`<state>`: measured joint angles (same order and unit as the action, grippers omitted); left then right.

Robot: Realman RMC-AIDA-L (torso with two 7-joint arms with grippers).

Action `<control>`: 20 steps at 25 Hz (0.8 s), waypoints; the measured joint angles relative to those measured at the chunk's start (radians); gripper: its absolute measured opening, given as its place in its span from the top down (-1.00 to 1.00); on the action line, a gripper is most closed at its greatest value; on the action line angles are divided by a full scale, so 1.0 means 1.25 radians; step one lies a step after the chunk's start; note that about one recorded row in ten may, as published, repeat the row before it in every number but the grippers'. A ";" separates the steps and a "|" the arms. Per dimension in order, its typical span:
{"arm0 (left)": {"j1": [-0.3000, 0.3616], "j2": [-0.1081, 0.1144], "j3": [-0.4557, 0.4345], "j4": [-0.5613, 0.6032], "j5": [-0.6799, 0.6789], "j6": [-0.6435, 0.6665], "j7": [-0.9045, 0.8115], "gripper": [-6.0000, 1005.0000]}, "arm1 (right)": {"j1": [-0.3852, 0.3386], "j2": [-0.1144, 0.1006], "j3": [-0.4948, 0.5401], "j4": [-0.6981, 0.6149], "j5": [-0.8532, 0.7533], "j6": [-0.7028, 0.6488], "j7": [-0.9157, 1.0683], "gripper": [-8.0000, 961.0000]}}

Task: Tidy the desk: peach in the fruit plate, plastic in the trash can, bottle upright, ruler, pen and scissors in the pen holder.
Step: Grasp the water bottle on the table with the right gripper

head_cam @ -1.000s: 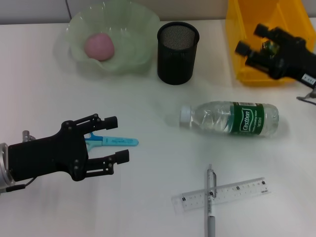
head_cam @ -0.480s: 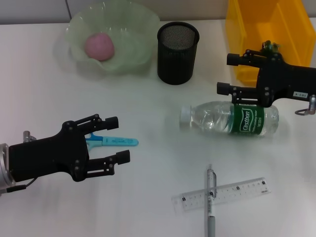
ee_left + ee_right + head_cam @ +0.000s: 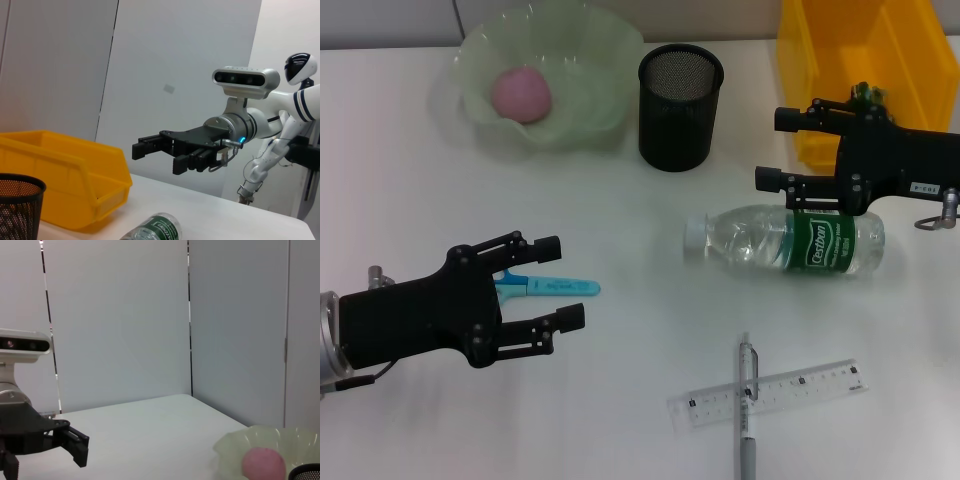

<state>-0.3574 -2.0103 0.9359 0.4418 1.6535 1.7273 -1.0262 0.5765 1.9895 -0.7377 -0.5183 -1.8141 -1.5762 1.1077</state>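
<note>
Beside the yellow trash can (image 3: 880,60) the bottle (image 3: 785,240) lies on its side on the table (image 3: 620,400). Right gripper (image 3: 770,150) hovers over it, jaws apart; standing it upright looks next, needing a descent and grasp. Left gripper (image 3: 555,282) idles, jaws apart, farther off.

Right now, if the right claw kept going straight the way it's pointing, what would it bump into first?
Probably the black mesh pen holder. The right gripper, open above the lying bottle, points that way, though it may pass over it; height is unclear.
</note>
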 joint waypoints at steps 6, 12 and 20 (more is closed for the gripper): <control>0.000 0.000 0.000 0.000 0.000 0.000 0.000 -0.64 | 0.000 0.000 -0.002 -0.023 -0.009 -0.003 0.028 -0.64; 0.000 -0.001 0.000 0.000 0.000 0.000 0.000 -0.64 | 0.008 0.004 -0.004 -0.143 -0.101 -0.008 0.166 -0.64; 0.000 -0.005 -0.006 0.002 0.000 0.001 0.000 -0.64 | 0.074 0.000 -0.004 -0.290 -0.273 -0.067 0.332 -0.64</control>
<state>-0.3574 -2.0164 0.9285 0.4443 1.6536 1.7285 -1.0259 0.6686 1.9892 -0.7423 -0.8810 -2.1556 -1.6594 1.5225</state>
